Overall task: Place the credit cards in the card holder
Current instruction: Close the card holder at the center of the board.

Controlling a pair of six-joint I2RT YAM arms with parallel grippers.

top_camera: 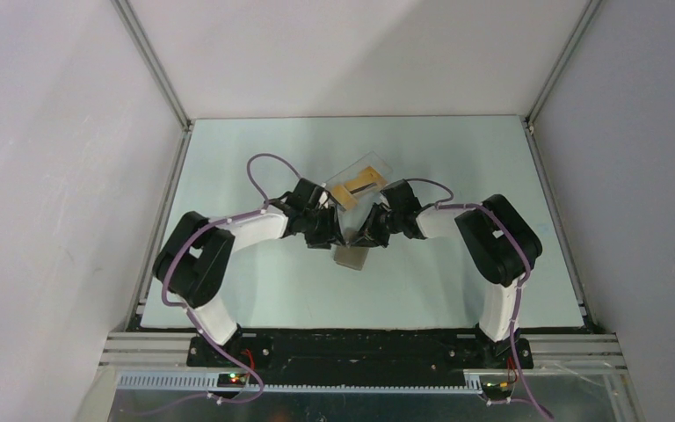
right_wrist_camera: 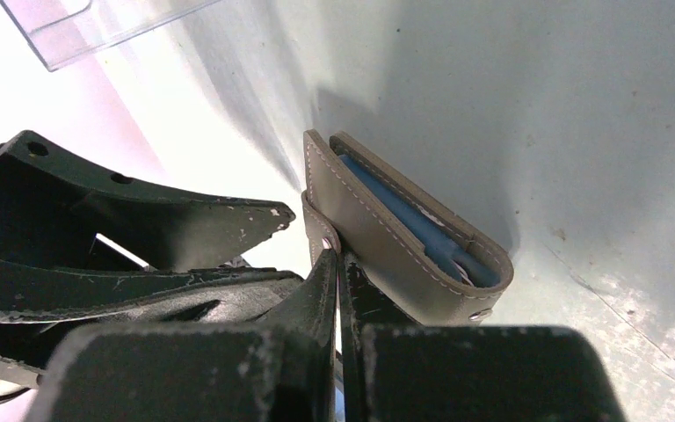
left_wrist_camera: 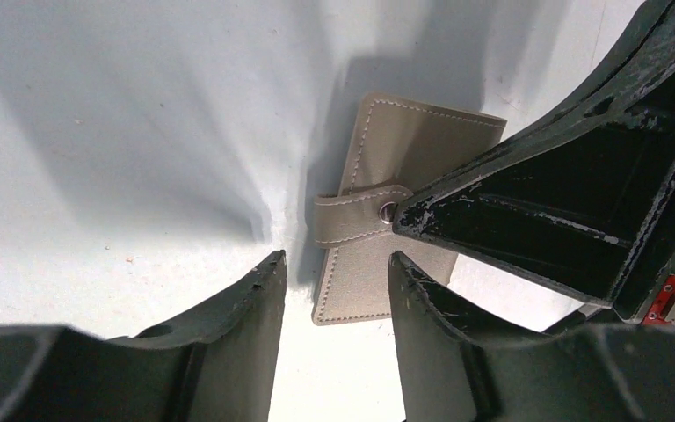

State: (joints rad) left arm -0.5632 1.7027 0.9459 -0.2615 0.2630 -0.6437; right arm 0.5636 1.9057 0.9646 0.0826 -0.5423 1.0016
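Nearest the arm bases in the top view, just below frame centre, the card holder (top_camera: 352, 258) lies on the bench (top_camera: 255, 290). It is folded shut, with its strap (left_wrist_camera: 352, 220) wrapped over the edge and a metal snap (left_wrist_camera: 388, 211) at the strap's end. The right wrist view shows a blue lining (right_wrist_camera: 404, 220) between the two stitched flaps.

The two hands meet just above it in the frame. The right hand (right_wrist_camera: 338, 264) is closed, fingers pressed together, and its tip is at the snap. Whether it pinches the strap or only touches it cannot be told. The left hand (left_wrist_camera: 336, 277) is open and grips nothing. Its fingers stand either side of the holder's lower corner in its own view.

Farther back, above centre, a clear box (top_camera: 378, 167) holds an orange-gold credit card (top_camera: 356, 187) with a dark stripe, well apart from the holder.

The holder looks light, soft and flexible, so it will likely slide or lift if the strap is pulled without the body being pinned. The free strap end is the sensible place to grip. The card looks thin, stiff and slippery, so it is probably best taken by an edge.
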